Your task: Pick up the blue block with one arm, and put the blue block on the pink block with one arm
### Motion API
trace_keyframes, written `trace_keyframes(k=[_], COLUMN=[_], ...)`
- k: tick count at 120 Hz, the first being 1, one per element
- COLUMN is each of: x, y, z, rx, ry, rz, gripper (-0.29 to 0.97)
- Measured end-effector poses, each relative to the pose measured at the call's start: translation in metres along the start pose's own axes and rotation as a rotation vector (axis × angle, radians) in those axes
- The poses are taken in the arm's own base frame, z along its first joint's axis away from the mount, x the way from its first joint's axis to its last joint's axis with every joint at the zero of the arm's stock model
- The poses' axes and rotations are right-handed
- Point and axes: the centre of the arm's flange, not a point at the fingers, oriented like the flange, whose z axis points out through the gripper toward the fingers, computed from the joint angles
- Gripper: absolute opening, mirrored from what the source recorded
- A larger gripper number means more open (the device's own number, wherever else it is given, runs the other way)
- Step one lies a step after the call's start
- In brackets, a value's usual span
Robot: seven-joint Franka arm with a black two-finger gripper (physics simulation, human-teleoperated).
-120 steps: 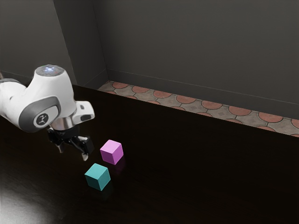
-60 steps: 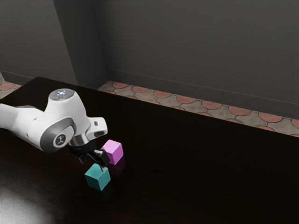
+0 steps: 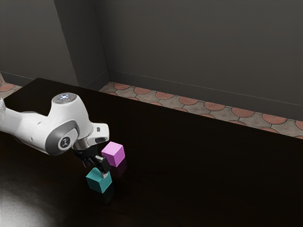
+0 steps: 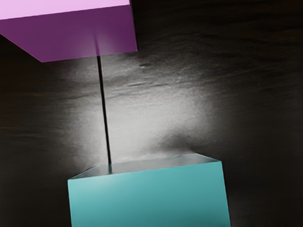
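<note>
The gripper [image 3: 96,166] stands with its fingers spread, grasping nothing, poised right over the blue block [image 3: 99,180]. The block sits flat on the table [image 3: 203,184], near the pink block [image 3: 113,153] but not touching it. It looks like a small rigid cube, probably light, with smooth flat faces. Pinching two opposite side faces squarely near mid-height seems the safest hold.

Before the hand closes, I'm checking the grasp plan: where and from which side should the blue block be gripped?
Probably two opposite side faces of the blue block, from straight above: it lies flat, top bare, apart from the pink block, so both sides look reachable. The open gripper hangs just over it.
</note>
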Motion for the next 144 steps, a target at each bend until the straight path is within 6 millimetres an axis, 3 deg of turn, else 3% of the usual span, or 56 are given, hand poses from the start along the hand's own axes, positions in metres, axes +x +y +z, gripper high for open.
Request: trace_keyframes(k=[69, 144], x=[0.007, 0.007], y=[-0.004, -0.008], z=[0.031, 0.041], rx=[-0.029, -0.035], ry=[-0.027, -0.048], rz=[0.061, 0.048], gripper=[0.68, 0.68])
